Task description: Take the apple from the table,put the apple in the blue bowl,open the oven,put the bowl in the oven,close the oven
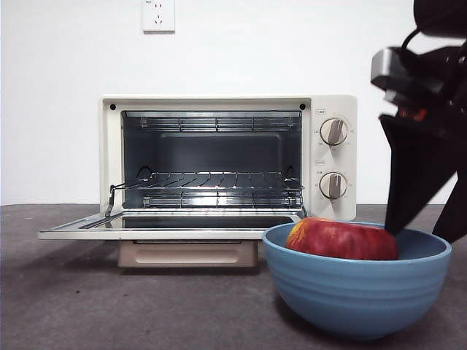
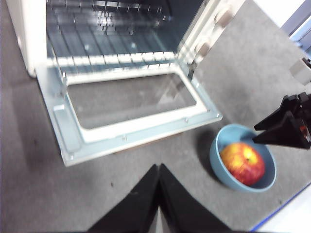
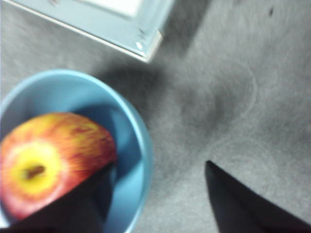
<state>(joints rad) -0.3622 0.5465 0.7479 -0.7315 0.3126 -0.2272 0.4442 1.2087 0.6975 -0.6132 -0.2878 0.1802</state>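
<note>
Straddling blue bowl [image 1: 357, 295] rim: right hand [image 3: 160, 194] spread | apple [image 1: 341, 239] half-hidden | left hand [image 2: 159, 167] pinched together

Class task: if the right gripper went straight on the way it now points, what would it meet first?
Probably the blue bowl: the right gripper straddles its rim, one jaw inside beside the apple, one outside.

I see a red apple [image 1: 341, 239] with a yellow patch streaked orange, in a light-blue ridged bowl [image 1: 357, 292]. The oven [image 1: 228, 157] is cream-white with beige knobs; the counter [image 1: 73, 306] is mottled dark grey. Both end effectors are black.
</note>
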